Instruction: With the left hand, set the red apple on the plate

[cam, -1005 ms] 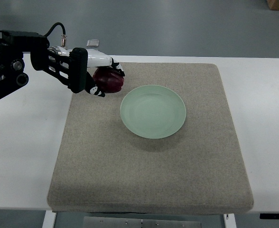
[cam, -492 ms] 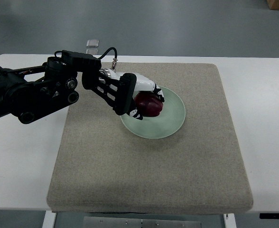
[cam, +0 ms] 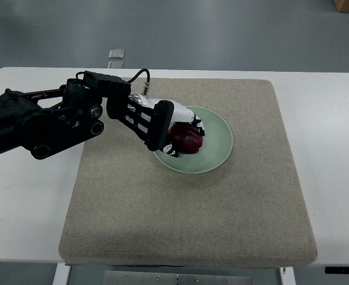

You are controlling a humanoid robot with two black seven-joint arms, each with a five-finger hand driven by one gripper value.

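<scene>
Grey mat point(cam: 186, 214) carries plate point(cam: 217, 142); left hand point(cam: 170, 126) grips apple point(cam: 186, 139) over it. Next: lower, release.

Black left arm point(cam: 50, 122), looped cable, white-shelled hand point(cam: 168, 127), seemingly black-tipped fingers point(cam: 172, 150).

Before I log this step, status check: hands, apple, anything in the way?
Left hand over the plate, fingers wrapped on the red apple. Cannot tell if the apple touches the plate. Right hand out of view. Nothing else on the plate.
</scene>
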